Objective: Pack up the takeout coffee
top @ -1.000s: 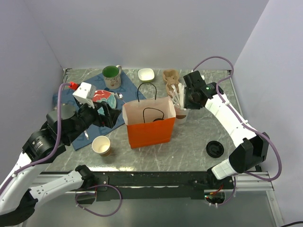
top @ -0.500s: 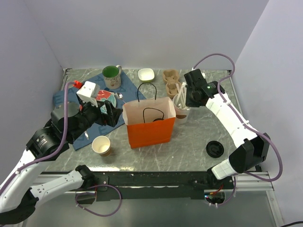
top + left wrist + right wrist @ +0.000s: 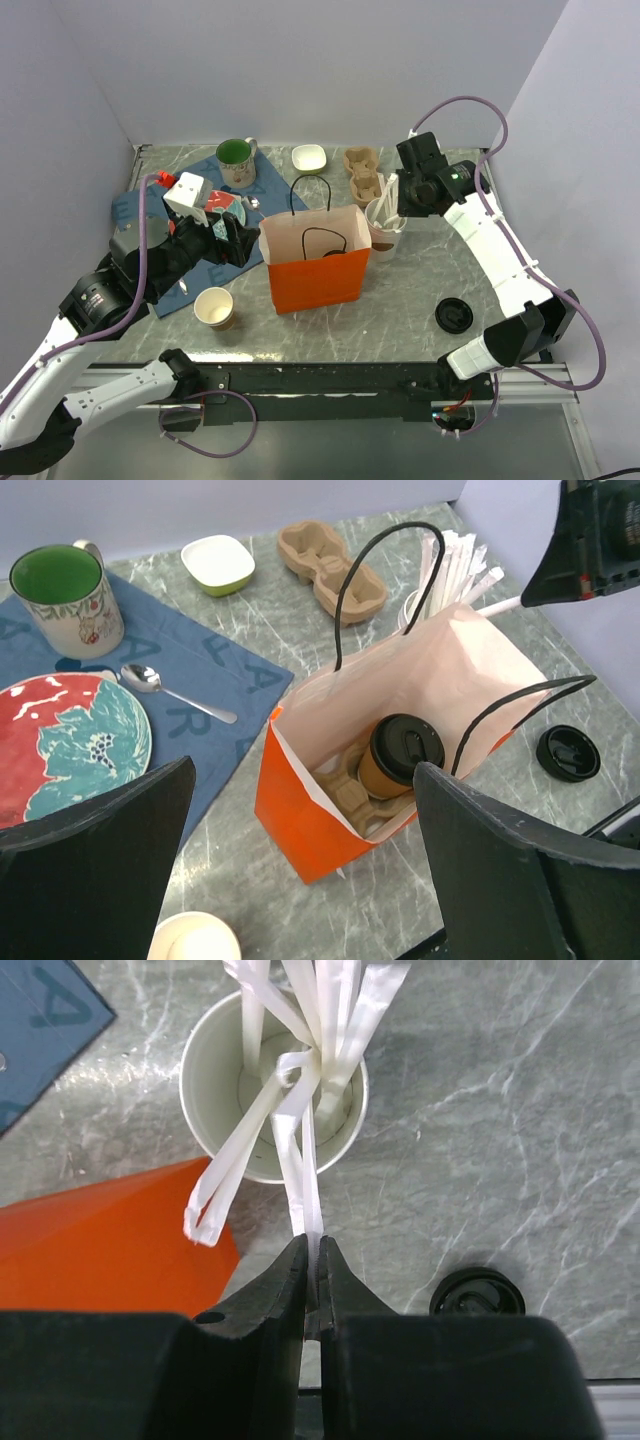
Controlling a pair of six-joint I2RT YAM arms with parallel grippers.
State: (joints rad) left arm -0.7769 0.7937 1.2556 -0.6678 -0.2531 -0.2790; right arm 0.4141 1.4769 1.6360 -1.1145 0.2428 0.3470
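Pinching a wrapped straw [image 3: 305,1165] out of the white cup [image 3: 205,1120]: right gripper [image 3: 312,1247], newly closed and lifted; left gripper [image 3: 305,770] wide, idle; takeout coffee [image 3: 402,752] already in orange bag [image 3: 300,825].

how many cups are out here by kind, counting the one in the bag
takeout coffee, lidded, inside the orange bag: 1
lidless tan paper cup: 1
white cup holding wrapped straws: 1
mug with green inside: 1
total: 4
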